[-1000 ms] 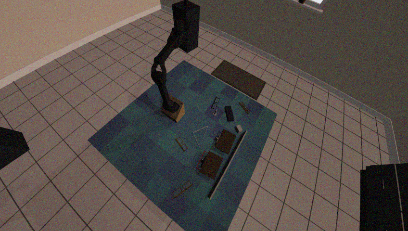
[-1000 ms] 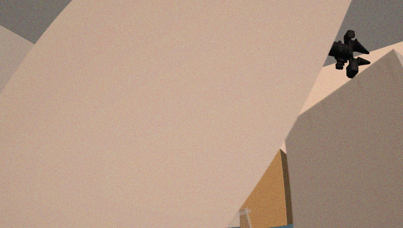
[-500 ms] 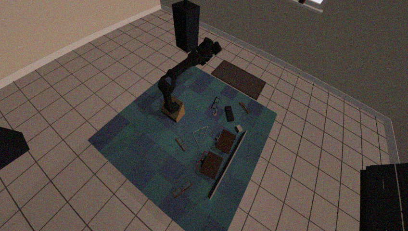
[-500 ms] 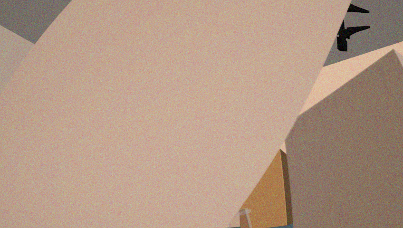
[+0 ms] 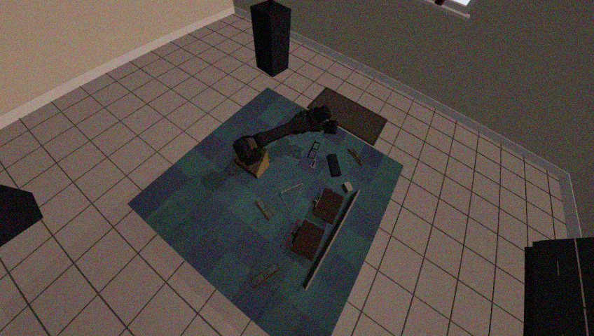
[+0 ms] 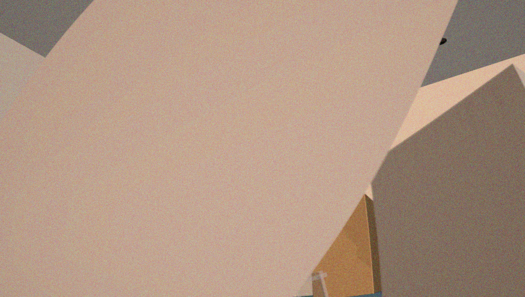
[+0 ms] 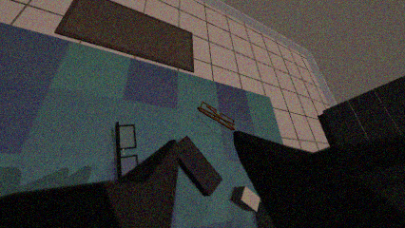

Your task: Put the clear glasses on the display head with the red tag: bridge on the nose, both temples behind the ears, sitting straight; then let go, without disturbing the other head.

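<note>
The clear glasses (image 5: pixel 291 188) lie on the patterned mat, seen as thin pale lines. Two display heads show in the top view as brown blocky shapes, one upper (image 5: pixel 329 205) and one lower (image 5: pixel 309 239). Thin red lines show beside the lower one; whether they are its tag cannot be told. My gripper (image 5: pixel 330 127) (image 7: pixel 205 142) is partly open and empty, raised toward the mat's far side, away from the clear glasses and both heads. In the exterior view a large pale surface blocks most of the view.
Black glasses (image 5: pixel 314 150) (image 7: pixel 126 148), brown glasses (image 5: pixel 355 157) (image 7: pixel 216 115), a dark case (image 5: pixel 333 165) (image 7: pixel 200 166) and a pale block (image 5: pixel 347 187) (image 7: pixel 250 199) lie below the arm. Other glasses (image 5: pixel 263 209) (image 5: pixel 263 276) lie nearer. A long low bar (image 5: pixel 333 239) runs behind the heads.
</note>
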You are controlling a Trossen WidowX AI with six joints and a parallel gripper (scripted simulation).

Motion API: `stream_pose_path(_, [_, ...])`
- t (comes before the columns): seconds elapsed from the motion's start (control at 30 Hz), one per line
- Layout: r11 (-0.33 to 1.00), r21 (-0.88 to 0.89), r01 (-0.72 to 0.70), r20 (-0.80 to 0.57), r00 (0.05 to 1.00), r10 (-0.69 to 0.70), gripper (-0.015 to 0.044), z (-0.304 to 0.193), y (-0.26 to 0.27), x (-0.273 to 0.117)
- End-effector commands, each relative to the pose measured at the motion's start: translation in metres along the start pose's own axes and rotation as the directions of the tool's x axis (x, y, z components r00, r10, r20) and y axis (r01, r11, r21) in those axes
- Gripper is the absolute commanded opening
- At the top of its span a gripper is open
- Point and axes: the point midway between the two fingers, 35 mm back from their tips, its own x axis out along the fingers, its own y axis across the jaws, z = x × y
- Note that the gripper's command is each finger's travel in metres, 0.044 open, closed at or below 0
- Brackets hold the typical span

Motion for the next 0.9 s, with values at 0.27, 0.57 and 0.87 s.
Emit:
stream_pose_path(0.27, [0.912, 0.41, 0.009, -0.394, 0.903, 0.169, 0.02, -0.211, 0.028, 0.001])
stream_pose_path(0.57, [0.775, 0.627, 0.079, -0.577, 0.715, 0.394, 0.02, -0.335, 0.106, -0.03])
stream_pose_path(0.87, [0.736, 0.669, 0.101, -0.603, 0.653, 0.458, 0.02, -0.357, 0.137, -0.043])
